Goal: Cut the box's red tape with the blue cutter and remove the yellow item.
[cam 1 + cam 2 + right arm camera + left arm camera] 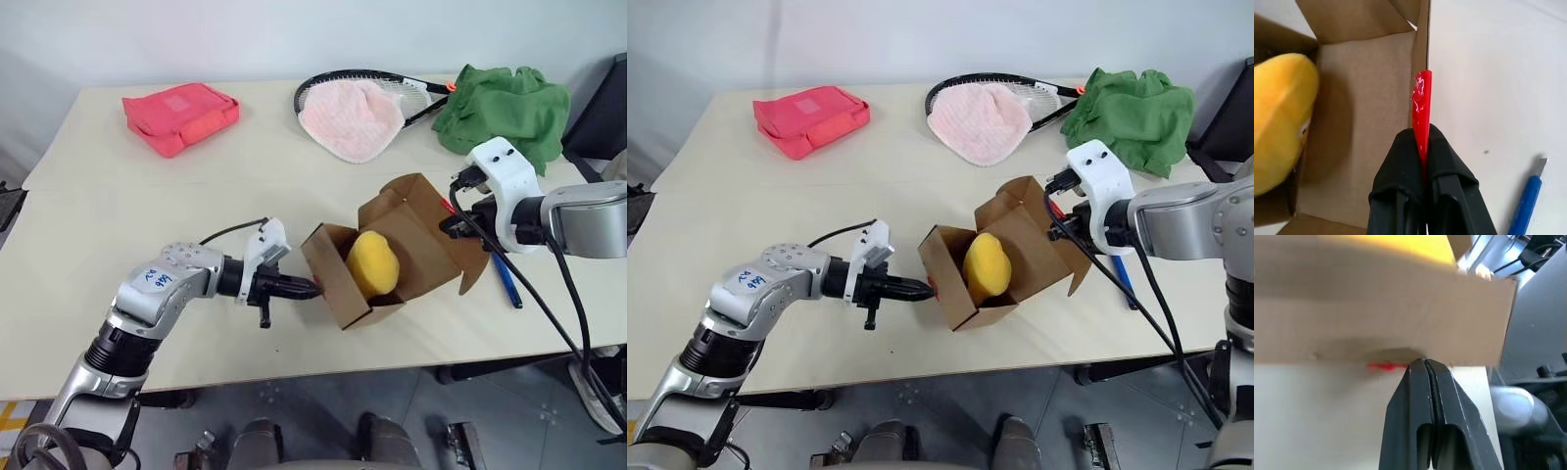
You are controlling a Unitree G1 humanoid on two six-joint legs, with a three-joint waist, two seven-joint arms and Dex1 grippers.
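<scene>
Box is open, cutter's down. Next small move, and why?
Probably open the left gripper, now shut beside the box, and reach in for the yellow item. The flaps are open, the right gripper pinches the red tape on one flap, and the blue cutter lies on the table.

The small plain cardboard box was brown, its rounded soft lump bright yellow. The tape strip was red, the slim pen-shaped cutter blue.
</scene>
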